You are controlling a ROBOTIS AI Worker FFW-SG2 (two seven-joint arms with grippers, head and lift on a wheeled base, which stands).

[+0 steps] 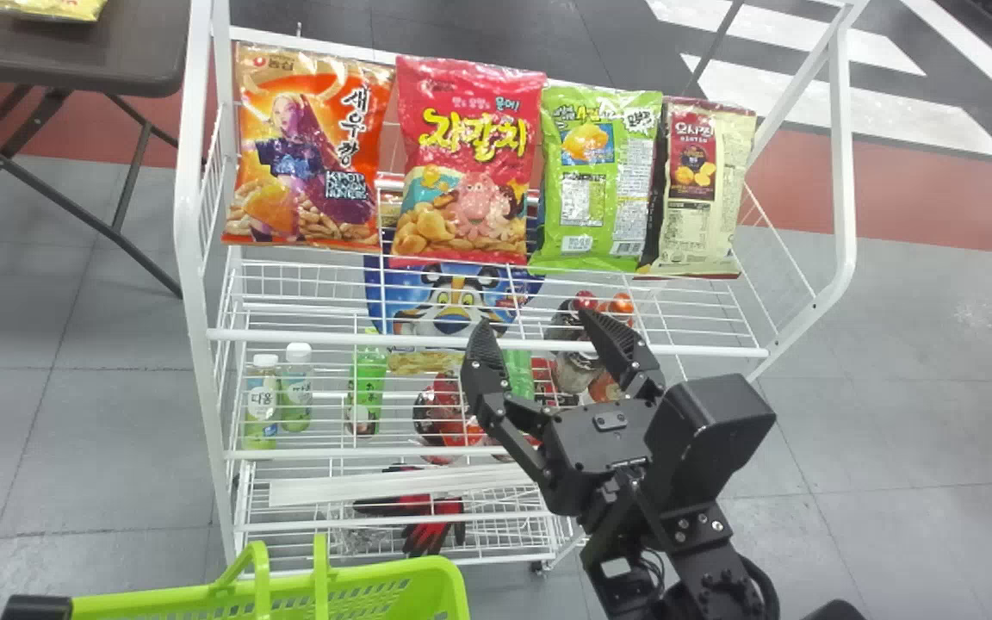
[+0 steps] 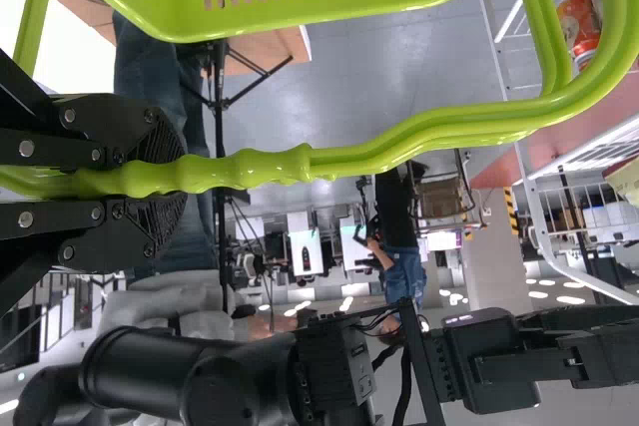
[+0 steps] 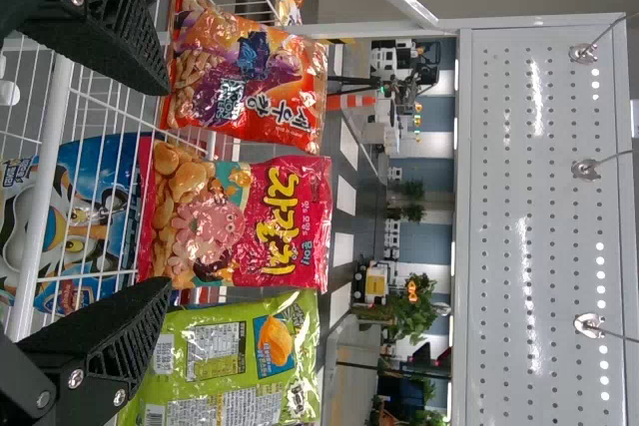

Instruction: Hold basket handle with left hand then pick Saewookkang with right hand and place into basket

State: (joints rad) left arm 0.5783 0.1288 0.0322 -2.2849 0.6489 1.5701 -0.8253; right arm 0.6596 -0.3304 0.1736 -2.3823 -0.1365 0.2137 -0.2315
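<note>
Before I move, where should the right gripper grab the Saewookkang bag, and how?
Probably from the front, closing the right gripper on both side edges of the Saewookkang bag at mid-height: it stands upright, broad face forward, and the open fingers are spread sideways. The pink bag sits close on its right, so that edge looks tight.

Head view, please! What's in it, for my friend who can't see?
The robot's open right gripper hangs before a white wire rack with an orange Saewookkang bag, a red bag, a green bag and a cream bag in a row. A green basket is bottom left.
</note>
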